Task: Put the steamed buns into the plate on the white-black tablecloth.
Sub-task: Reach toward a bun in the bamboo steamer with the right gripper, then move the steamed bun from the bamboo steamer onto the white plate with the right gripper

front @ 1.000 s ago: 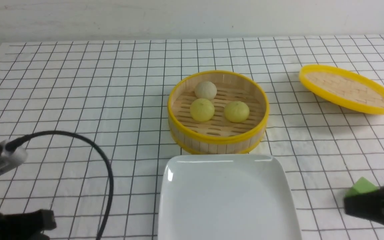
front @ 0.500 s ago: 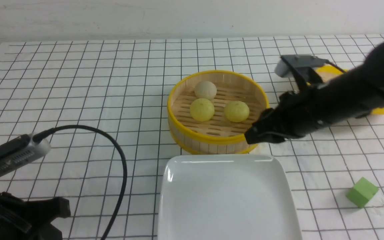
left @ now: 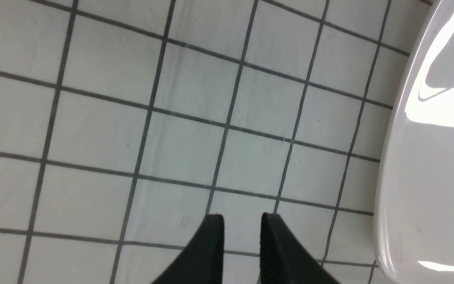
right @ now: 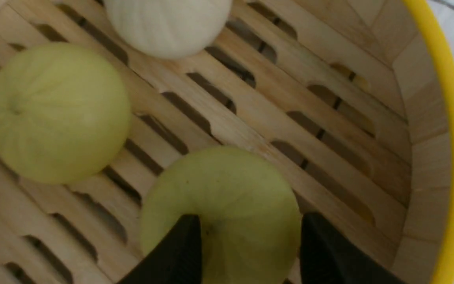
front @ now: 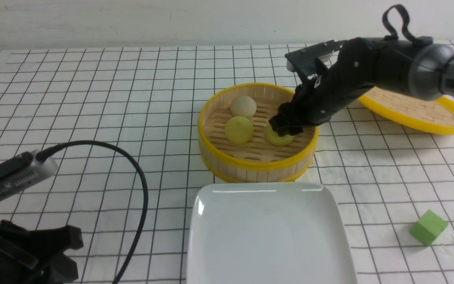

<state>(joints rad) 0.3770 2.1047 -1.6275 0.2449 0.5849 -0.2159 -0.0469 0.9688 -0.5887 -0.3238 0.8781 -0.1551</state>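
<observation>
Three steamed buns lie in a bamboo steamer basket (front: 256,165): a beige-white one (front: 243,106) at the back, a pale yellow one (front: 239,129) on the left and a pale yellow one (front: 279,139) on the right. My right gripper (right: 250,225) is open and reaches down into the basket, its fingers straddling the right yellow bun (right: 227,185). The white plate (front: 266,188) sits empty on the white-black tablecloth (front: 93,98), just in front of the basket. My left gripper (left: 242,221) hangs low over the cloth beside the plate's left edge (left: 428,177), fingers slightly apart with nothing between them.
The basket's yellow-rimmed lid (front: 412,104) lies tilted at the back right, partly behind my right arm. A green cube (front: 428,228) rests near the front right. A black cable (front: 134,197) loops from the left wrist camera over the cloth.
My right arm swung from the front right corner up and into the basket, and its jaws opened over the right yellow bun. The left gripper's fingers parted a little.
</observation>
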